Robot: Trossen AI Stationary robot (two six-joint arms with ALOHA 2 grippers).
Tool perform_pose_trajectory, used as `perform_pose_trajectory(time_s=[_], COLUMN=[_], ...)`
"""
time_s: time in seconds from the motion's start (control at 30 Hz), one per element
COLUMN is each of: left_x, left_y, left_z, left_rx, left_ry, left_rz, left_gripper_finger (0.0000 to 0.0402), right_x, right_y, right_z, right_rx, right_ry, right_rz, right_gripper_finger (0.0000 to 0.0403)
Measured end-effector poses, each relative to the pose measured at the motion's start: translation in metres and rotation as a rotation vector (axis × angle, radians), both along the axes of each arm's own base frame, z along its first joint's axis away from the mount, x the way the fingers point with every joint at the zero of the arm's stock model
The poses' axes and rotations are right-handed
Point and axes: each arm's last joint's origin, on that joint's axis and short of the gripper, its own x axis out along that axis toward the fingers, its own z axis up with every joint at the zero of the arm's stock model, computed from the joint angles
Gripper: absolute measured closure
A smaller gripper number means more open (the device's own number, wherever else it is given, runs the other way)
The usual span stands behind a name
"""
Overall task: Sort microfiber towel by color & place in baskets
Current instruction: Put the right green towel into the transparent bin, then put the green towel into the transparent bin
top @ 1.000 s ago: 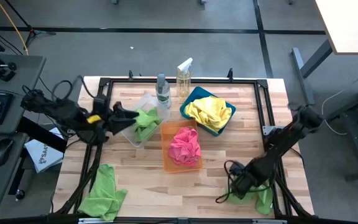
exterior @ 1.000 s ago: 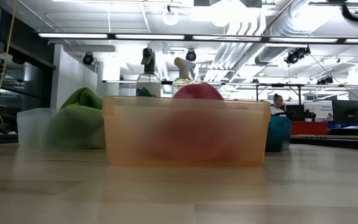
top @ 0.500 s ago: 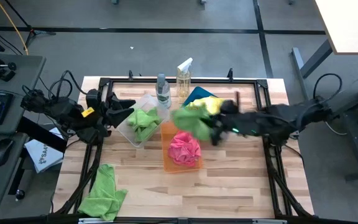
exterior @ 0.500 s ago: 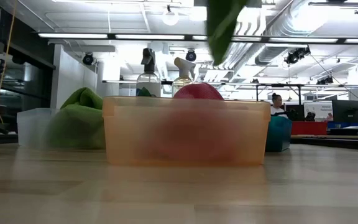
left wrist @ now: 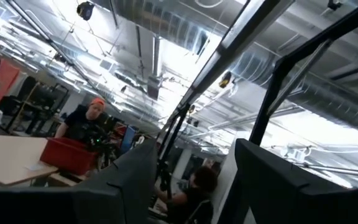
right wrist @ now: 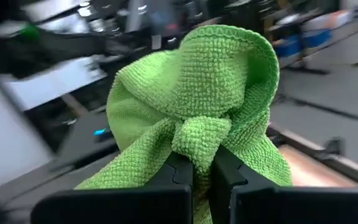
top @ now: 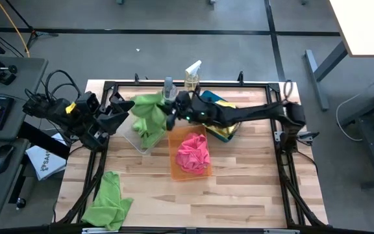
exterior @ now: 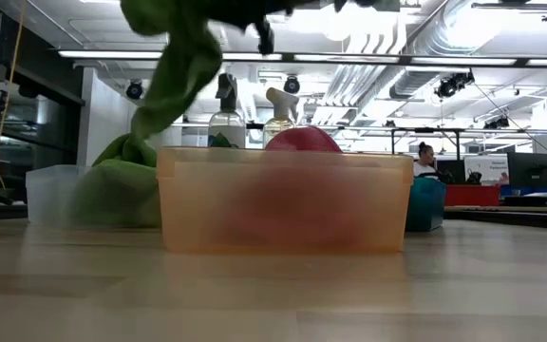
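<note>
— What has changed since half a second ago?

— Carried farther left, the right gripper (top: 173, 112) now hangs over the clear basket (top: 137, 140), where before it was near the teal basket. Its fingers are pinched tight on a lime green towel (top: 147, 112), which droops from them in a fuzzy, looped-pile bunch.

— And the left gripper (top: 121, 110)?

— It sits just left of that basket, tilted up toward the ceiling; its fingers stand apart with nothing between them.

— How many towels do you count?

— Five, I think: the held green one, a green one (top: 150, 135) already in the clear basket though mostly hidden under the hanging cloth, a third green one (top: 108, 201) flat at the table's front left corner, one hot pink (top: 193, 151) crumpled in the orange basket (top: 173, 170), and one yellow (top: 221, 128) in the teal basket (top: 211, 97).

— Baskets and bottles?

— Three baskets, two spray bottles (top: 191, 75) at the back edge.
</note>
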Motion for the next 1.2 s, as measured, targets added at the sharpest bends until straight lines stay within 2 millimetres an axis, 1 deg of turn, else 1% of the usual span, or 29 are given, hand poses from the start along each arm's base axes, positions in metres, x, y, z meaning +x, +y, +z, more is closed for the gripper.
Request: perform_pose_trajectory(time_s=[0.1,0.17,0.37,0.5,0.6,0.67,0.8,0.93,1.0,1.1,1.2], left_x=[0.000,0.000,0.001,0.001,0.001,0.001,0.001,0.001,0.001,0.001,0.002], left_y=[0.000,0.000,-0.001,-0.001,-0.001,-0.001,-0.001,-0.001,-0.001,-0.001,-0.001], left_z=[0.000,0.000,-0.001,-0.001,-0.001,-0.001,-0.001,-0.001,-0.001,-0.002,-0.004], left_rx=[0.000,-0.015,-0.006,-0.007,-0.007,-0.007,-0.007,-0.008,-0.007,-0.004,-0.004], left_ry=[0.002,-0.001,0.004,0.004,0.003,0.003,0.003,0.004,0.008,0.021,0.039], left_rz=[-0.002,-0.013,-0.027,-0.027,-0.027,-0.027,-0.027,-0.026,-0.024,-0.020,-0.009], left_gripper_finger=[0.0197,0.0197,0.0197,0.0197,0.0197,0.0197,0.0197,0.0197,0.0197,0.0197,0.0197], right_x=[0.011,0.016,0.035,0.042,0.043,0.043,0.043,0.040,0.038,0.033,0.024], right_y=[-0.014,-0.019,-0.016,-0.015,-0.015,-0.017,-0.018,-0.018,-0.018,-0.022,-0.027], right_z=[-0.024,-0.042,-0.097,-0.125,-0.141,-0.143,-0.140,-0.126,-0.117,-0.101,-0.078], right_rx=[-0.009,0.026,0.144,0.273,0.357,0.400,0.403,0.361,0.327,0.289,0.247], right_ry=[0.040,0.095,0.177,0.190,0.210,0.204,0.221,0.239,0.236,0.224,0.214], right_rz=[-0.073,-0.074,-0.062,-0.067,-0.089,-0.096,-0.033,0.078,0.131,0.158,0.153], right_gripper_finger=[0.0400,0.0400,0.0400,0.0397,0.0377,0.0350,0.0266,0.0170,0.0132,0.0098,0.0087])
